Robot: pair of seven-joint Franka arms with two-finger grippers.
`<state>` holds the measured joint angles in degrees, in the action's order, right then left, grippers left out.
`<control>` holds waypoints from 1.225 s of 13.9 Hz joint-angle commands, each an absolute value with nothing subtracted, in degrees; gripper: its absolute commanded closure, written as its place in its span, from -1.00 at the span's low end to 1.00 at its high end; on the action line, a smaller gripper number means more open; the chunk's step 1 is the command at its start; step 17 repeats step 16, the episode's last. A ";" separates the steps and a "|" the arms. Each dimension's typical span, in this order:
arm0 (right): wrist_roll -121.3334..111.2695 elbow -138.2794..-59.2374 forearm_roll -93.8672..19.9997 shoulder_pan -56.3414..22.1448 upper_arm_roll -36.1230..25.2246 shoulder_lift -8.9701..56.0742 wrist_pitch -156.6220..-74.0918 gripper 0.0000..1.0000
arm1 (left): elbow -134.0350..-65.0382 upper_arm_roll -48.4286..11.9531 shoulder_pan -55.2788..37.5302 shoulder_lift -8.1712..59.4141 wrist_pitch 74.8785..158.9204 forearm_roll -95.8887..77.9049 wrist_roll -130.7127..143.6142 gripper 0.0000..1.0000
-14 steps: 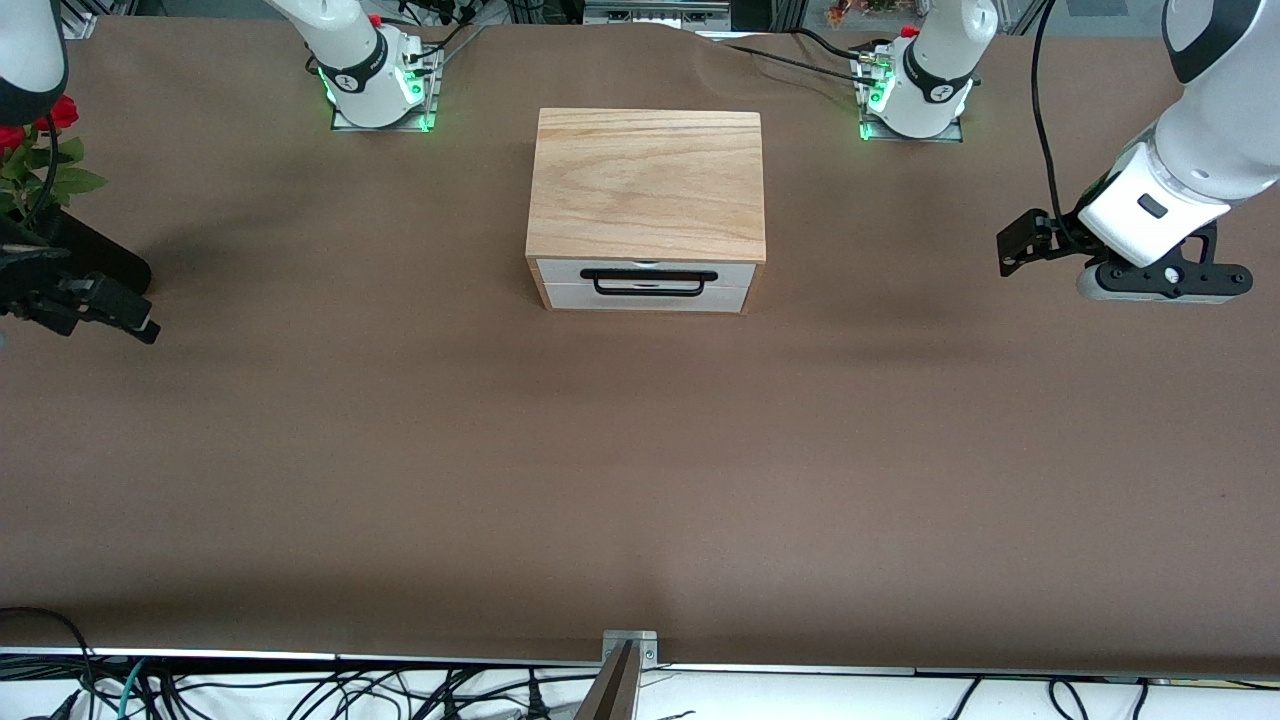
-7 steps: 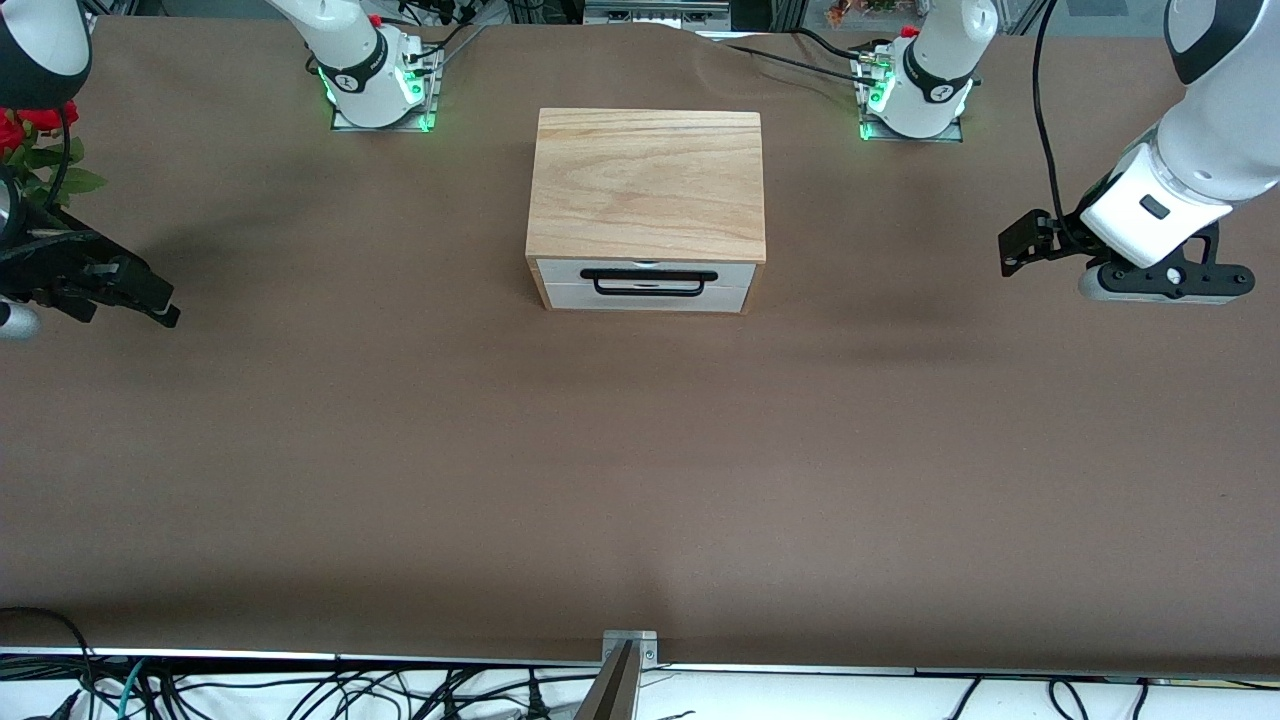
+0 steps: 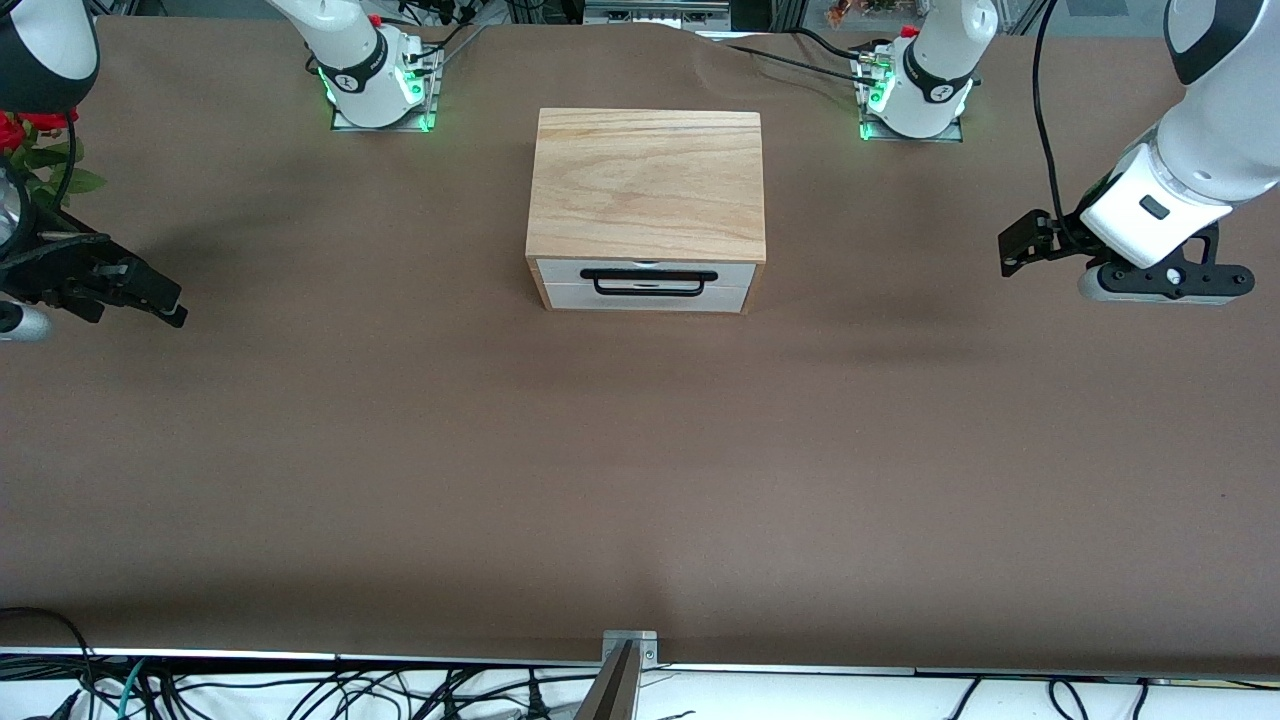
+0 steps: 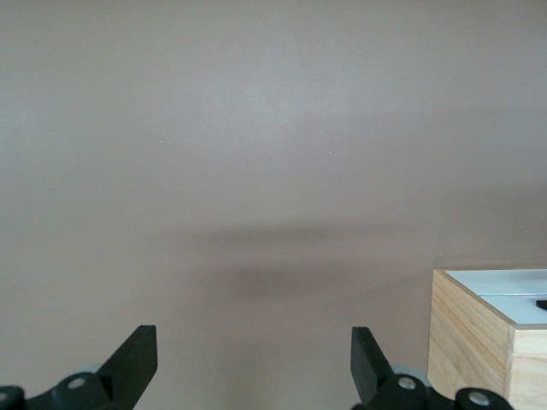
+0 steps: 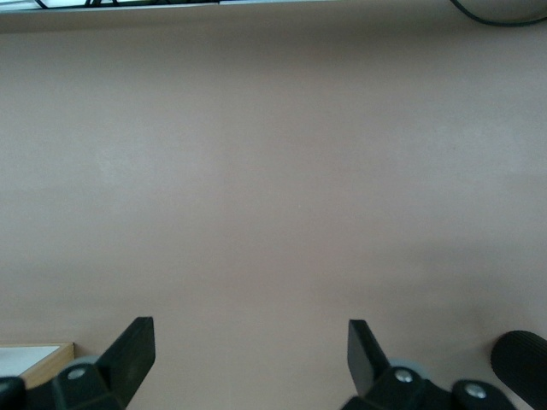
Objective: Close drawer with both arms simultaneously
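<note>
The light oak box (image 3: 648,180) stands in the middle of the table. Its drawer (image 3: 646,285), with a white front and a black bar handle (image 3: 648,280), sits in the box with its front about level with the box's frame. My left gripper (image 3: 1012,250) is open and empty, over the table toward the left arm's end, well apart from the box. In the left wrist view (image 4: 254,354) a corner of the box (image 4: 474,333) shows. My right gripper (image 3: 165,305) is open and empty, over the right arm's end. It also shows in the right wrist view (image 5: 249,346).
Red roses with green leaves (image 3: 35,150) stand at the table's edge beside the right arm. A dark round object (image 5: 523,376) shows at the edge of the right wrist view. Brown cloth (image 3: 640,470) covers the table. Cables lie along the edge nearest the front camera.
My right gripper has swung a little toward the box and its arm has shifted. My left gripper has barely moved. The drawer looks the same.
</note>
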<state>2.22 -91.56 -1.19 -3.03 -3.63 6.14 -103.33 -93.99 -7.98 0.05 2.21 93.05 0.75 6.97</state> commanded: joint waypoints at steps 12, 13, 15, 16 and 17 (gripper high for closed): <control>2.11 -91.67 2.11 -3.96 -2.72 5.71 -103.01 -1.00 | -92.02 -8.26 0.26 3.08 91.41 1.32 5.89 -1.00; 2.11 -91.58 2.20 -3.96 -2.81 5.63 -103.01 -1.00 | -92.11 -8.17 0.44 3.08 91.41 1.14 5.89 -1.00; 2.37 -91.67 2.20 -4.39 -2.72 5.63 -103.01 -1.00 | -92.02 -8.17 0.53 3.16 91.41 1.05 5.89 -1.00; 2.37 -91.67 2.20 -4.48 -2.72 5.71 -103.01 -1.00 | -92.20 -8.26 0.53 3.16 91.41 1.05 5.89 -1.00; 2.37 -91.67 2.20 -4.48 -2.72 5.71 -103.01 -1.00 | -92.20 -8.26 0.53 3.16 91.41 1.05 5.89 -1.00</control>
